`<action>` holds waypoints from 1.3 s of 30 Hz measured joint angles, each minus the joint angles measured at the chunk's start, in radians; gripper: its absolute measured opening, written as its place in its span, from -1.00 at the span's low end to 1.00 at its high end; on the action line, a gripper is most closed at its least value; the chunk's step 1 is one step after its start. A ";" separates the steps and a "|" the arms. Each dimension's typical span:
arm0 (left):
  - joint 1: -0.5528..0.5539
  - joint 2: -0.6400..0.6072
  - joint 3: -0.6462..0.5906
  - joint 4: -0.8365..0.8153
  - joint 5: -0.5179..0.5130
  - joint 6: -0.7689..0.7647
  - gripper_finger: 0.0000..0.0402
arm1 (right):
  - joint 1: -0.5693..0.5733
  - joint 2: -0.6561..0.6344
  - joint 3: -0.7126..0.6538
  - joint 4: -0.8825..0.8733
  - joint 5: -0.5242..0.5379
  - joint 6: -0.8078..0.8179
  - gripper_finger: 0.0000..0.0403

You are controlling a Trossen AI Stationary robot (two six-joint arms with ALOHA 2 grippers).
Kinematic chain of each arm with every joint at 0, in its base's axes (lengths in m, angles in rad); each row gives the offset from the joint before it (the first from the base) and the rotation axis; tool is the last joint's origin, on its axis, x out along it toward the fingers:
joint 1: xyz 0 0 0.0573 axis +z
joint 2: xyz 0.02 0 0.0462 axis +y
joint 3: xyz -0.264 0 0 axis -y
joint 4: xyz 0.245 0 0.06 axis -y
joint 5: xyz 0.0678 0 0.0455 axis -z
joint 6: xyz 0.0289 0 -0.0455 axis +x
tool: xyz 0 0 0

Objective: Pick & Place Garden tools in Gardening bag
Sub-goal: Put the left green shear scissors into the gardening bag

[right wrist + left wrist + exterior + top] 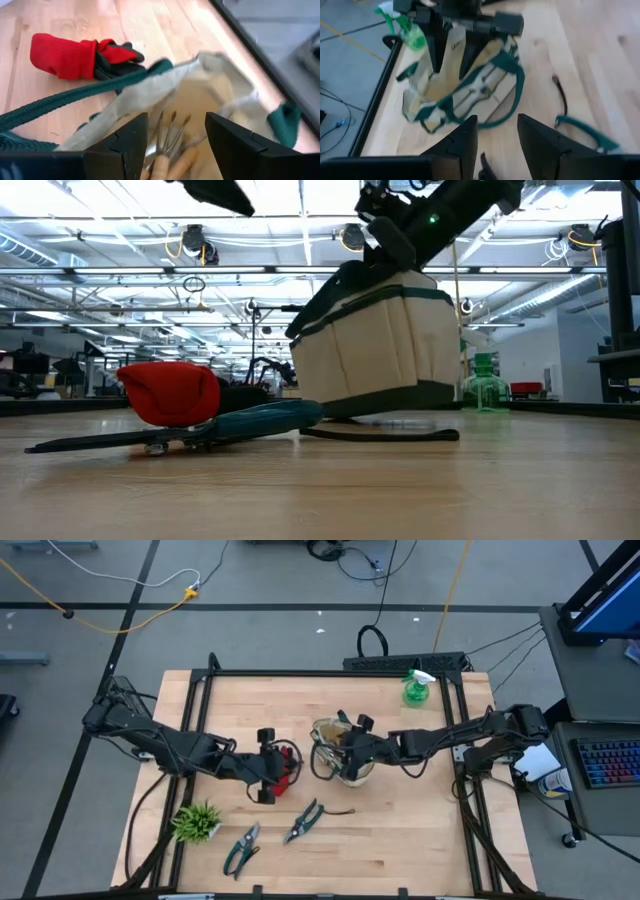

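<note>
The cream gardening bag with green trim (335, 755) stands at the table's middle and leans in the low view (380, 350). A wooden-handled hand rake (170, 132) lies inside it. My right gripper (347, 747) is open above the bag's mouth (175, 145). The red glove (288, 765) lies on the table left of the bag. My left gripper (270, 766) is open and empty, raised above the glove and pointing at the bag (497, 145). Two pruning shears (303, 822) (241, 849) lie near the front. The green spray bottle (415, 688) stands at the far right. My right gripper's fingers (130, 142) stand at the bag's canvas rim (150, 95), with the rake's tines between them. I cannot tell whether they touch the rim or the rake.
The spiky green plant tuft (197, 822) sits at the front left. A thin dark strap (340, 810) lies on the wood in front of the bag. There is bare wood at the front right. The black frame rails run along both sides of the table.
</note>
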 joint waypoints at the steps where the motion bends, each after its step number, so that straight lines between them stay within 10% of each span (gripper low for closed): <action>1: 0.000 0.000 0.000 0.013 0.000 -0.006 -0.28 | 0.000 -0.002 0.000 0.008 0.002 -0.030 -0.06; 22: 0.000 0.000 0.000 -0.052 0.126 -0.144 -0.28 | 0.010 -0.063 0.001 -0.067 -0.057 -0.054 -0.11; 39: -0.066 0.010 0.000 -0.285 0.305 -0.541 -0.28 | 0.024 -0.074 0.000 -0.084 -0.020 -0.010 0.28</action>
